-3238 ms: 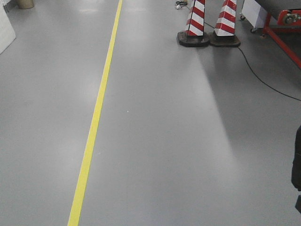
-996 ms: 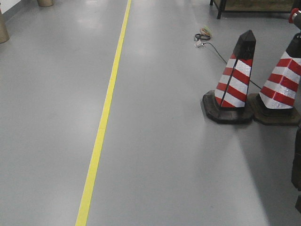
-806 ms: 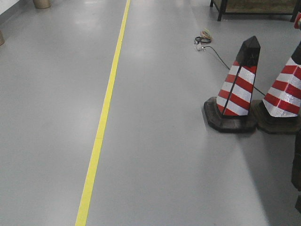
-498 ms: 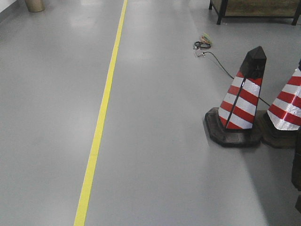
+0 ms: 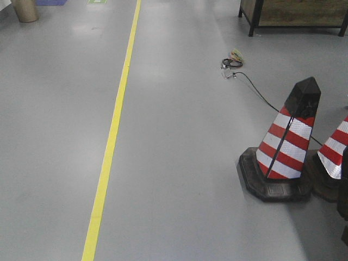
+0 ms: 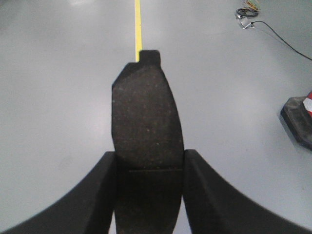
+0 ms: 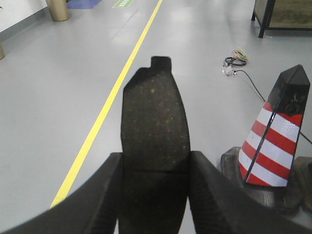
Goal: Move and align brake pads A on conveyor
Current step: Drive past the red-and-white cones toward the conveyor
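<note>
While both arms hang over the grey floor [image 5: 179, 163], each tool pinches one pad. The left tool [image 6: 148, 161] presses its two dark fingers against the long edges of the left brake pad [image 6: 146, 112]. The right tool [image 7: 155, 161] grips the right brake pad [image 7: 155, 117] the same way. Each pad points forward out of its tool, grainy face up, with a small tab at its far end. The near end is hidden between the fingers.

A yellow line [image 5: 111, 136] runs along the floor, left of the middle. To the right stands a red-and-white striped cone [image 5: 288, 141] with a black tip and base. A second cone [image 5: 334, 157] just beside it is cut off by the picture's edge. A black cable [image 5: 261, 92] leads from behind the first cone to a small bundle of wires [image 5: 232, 58] farther off.

At the floor's far right a dark-legged bench [image 5: 293, 11] shows only its lower part. At the far left, a tan cylinder [image 5: 24, 10] is cropped at the top. A dark shape [image 5: 343, 196] at the right edge is too cut off to make out.
</note>
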Available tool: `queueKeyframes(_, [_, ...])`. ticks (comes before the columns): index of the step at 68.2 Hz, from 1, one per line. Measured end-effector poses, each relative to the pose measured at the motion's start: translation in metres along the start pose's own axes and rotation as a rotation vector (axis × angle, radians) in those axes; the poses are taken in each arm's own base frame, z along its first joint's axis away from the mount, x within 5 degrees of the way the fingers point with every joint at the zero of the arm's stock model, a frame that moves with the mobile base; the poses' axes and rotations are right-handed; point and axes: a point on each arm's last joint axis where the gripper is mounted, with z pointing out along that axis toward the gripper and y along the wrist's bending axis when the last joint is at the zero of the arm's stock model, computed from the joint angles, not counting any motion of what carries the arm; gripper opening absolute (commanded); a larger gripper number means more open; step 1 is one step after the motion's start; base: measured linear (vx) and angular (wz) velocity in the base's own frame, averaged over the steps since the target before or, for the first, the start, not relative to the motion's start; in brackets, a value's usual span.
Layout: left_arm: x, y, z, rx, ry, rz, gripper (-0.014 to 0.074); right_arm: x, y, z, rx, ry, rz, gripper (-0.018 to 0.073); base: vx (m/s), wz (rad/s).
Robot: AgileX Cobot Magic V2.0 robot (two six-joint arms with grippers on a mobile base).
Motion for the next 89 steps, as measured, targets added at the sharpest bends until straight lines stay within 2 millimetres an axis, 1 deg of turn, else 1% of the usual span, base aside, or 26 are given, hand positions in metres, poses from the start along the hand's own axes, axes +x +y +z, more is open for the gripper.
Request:
queueKeyframes(33, [0.0,0.0,0.0,0.0,0.0,0.0,0.0066,0.0,0.0,0.0,0.0,0.0,0.0,-0.0006,0.46,-0.09])
queueKeyframes(65, [0.0,0.0,0.0,0.0,0.0,0.0,0.0066,0.0,0.0,0.0,0.0,0.0,0.0,-0.0006,0.37,-0.18])
queueKeyframes(76, [0.0,0.0,0.0,0.0,0.0,0.0,0.0066,0.0,0.0,0.0,0.0,0.0,0.0,-0.0006,0.29,-0.4])
queueKeyframes(89, [0.0,0.0,0.0,0.0,0.0,0.0,0.0066,0.0,0.0,0.0,0.0,0.0,0.0,-0.0006,0.25,-0.68])
